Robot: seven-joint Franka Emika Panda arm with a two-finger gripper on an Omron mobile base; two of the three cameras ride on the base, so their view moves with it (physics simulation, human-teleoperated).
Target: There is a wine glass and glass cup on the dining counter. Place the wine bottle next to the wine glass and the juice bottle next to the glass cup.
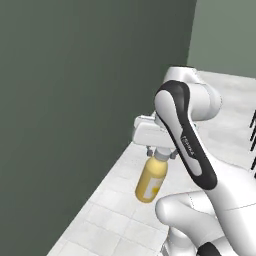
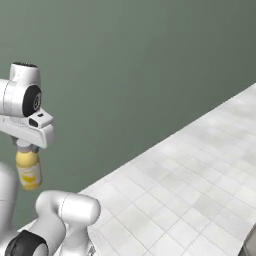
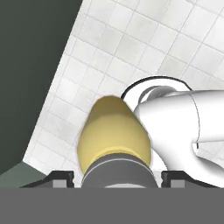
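Observation:
The juice bottle (image 1: 151,182), plump and yellow with a pale label, hangs neck-up in the air over the tiled floor. My gripper (image 1: 161,152) is shut on its capped neck from above. In the right base view the juice bottle (image 2: 28,170) dangles below the gripper (image 2: 23,146) at the far left. In the hand view the bottle's yellow body (image 3: 113,131) stretches away from the gripper (image 3: 117,177), and a dark fingertip (image 3: 61,177) shows on either side of the neck. The wine glass, glass cup, wine bottle and dining counter are out of view.
A dark green wall (image 1: 75,110) stands close ahead and to the left. Pale tiled floor (image 2: 190,190) spreads to the right. Thin dark bars (image 1: 253,135) show at the right edge of the left base view, and a dark corner (image 2: 250,244) sits low right.

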